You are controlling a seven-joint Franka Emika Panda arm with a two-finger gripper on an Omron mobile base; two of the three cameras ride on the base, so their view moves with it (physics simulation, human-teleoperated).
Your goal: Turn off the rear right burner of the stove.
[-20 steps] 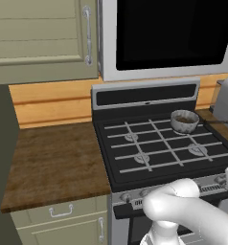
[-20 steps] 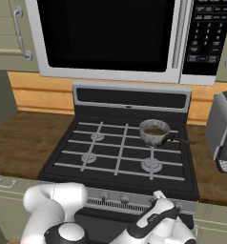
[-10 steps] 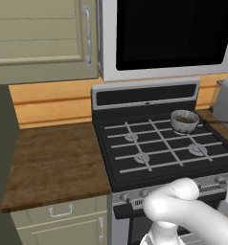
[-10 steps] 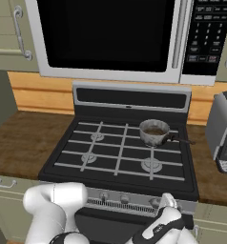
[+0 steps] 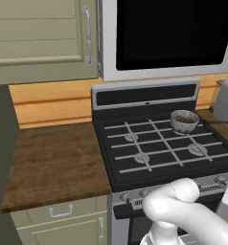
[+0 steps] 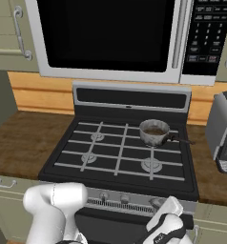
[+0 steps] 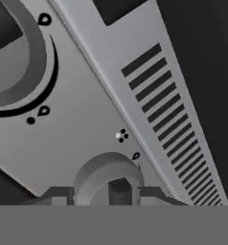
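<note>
**Op:** While I watch the hand view, I see a silvery knob [image 7: 108, 179] sitting right between my gripper [image 7: 108, 194] tips, and the jaws look wide open around it, not clamped on it as far as I can tell. A second, larger knob [image 7: 13, 60] sits up in the corner of that view, beside the slotted vent [image 7: 171, 107] of the panel.

**Spotter:** Where's the burner you care about?

**Op:** On the stove [image 6: 122, 157], the rear right burner [image 6: 155, 138] is mostly covered by the small grey pot [image 6: 154, 132], whose handle points toward the toaster [image 6: 223, 131]. From the left base view the same pot [image 5: 184, 121] sits at the back right of the grates

**Spotter:** And the wrist?

**Op:** Low, against the knob panel [image 6: 129, 199], right end
</note>
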